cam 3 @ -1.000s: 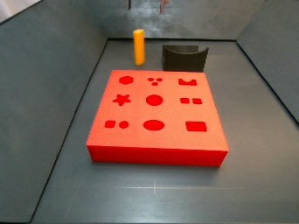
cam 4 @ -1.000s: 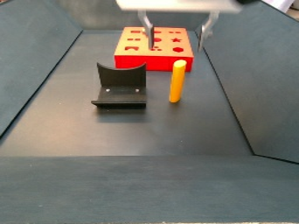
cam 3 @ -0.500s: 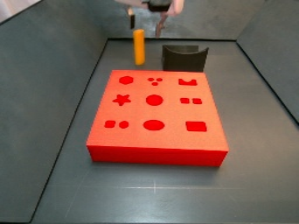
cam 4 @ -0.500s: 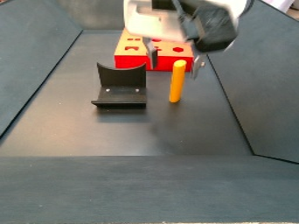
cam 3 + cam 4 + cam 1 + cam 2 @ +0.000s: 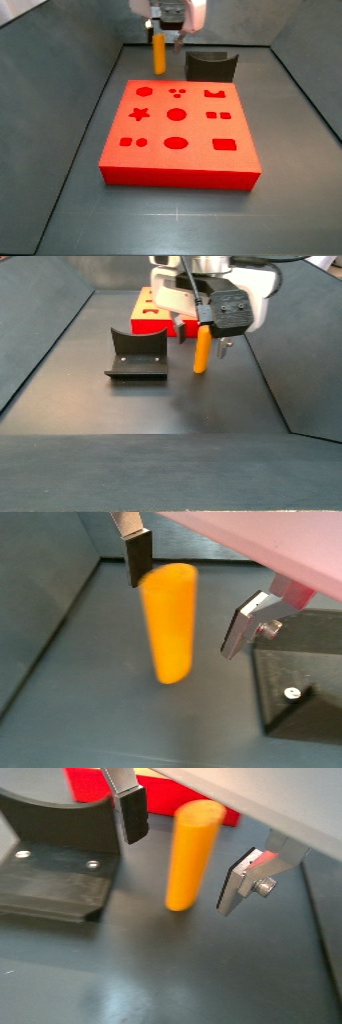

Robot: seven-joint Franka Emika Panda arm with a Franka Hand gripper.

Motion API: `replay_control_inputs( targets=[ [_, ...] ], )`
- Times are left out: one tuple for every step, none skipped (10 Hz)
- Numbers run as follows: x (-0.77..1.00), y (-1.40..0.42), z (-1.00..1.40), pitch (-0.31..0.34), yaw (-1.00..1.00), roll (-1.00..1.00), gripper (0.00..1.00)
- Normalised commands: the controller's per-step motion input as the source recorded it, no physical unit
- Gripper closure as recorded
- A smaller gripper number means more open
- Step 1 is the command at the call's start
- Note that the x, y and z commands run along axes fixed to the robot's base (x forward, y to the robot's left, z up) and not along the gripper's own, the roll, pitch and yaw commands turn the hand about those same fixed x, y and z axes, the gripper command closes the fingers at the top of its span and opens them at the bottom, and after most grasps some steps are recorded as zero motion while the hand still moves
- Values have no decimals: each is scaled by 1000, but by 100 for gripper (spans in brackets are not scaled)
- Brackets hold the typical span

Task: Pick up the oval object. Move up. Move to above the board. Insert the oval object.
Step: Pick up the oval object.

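Note:
The oval object, a slim orange-yellow peg (image 5: 193,853), stands upright on the dark floor; it shows in both wrist views (image 5: 170,620) and both side views (image 5: 159,55) (image 5: 202,351). My gripper (image 5: 185,866) is open, lowered around the peg's top, with one finger (image 5: 131,813) on each side and a gap to each. It shows above the peg in the side views (image 5: 168,28) (image 5: 210,328). The red board (image 5: 179,131) with its grid of shaped holes lies flat nearby; it is partly hidden behind the gripper in a side view (image 5: 151,314).
The dark fixture (image 5: 210,66) stands beside the peg, next to the board's far edge; it also shows in other views (image 5: 138,354) (image 5: 54,853) (image 5: 305,672). Grey sloping walls (image 5: 80,80) enclose the floor.
The gripper came down from above and now straddles the top of the peg. The peg, board and fixture have not moved.

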Motion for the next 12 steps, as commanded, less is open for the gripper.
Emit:
replay_control_inputs(
  targets=[
    [-400,-309,-14,-174,-254,-57,0],
    [-23,-169,0,-111,-160,-26,0],
    [171,0,0,33,-86,0,0],
    [146,0,-74,-3,-106,-53,0],
    [0,51,-91,-140,-89,-157,0],
    [0,0,0,0,0,0,100],
    [0,0,0,0,0,0,100],
    [0,0,0,0,0,0,100],
    [0,0,0,0,0,0,100],
    [0,0,0,0,0,0,100],
    [0,0,0,0,0,0,100],
    [0,0,0,0,0,0,100]
  ],
)
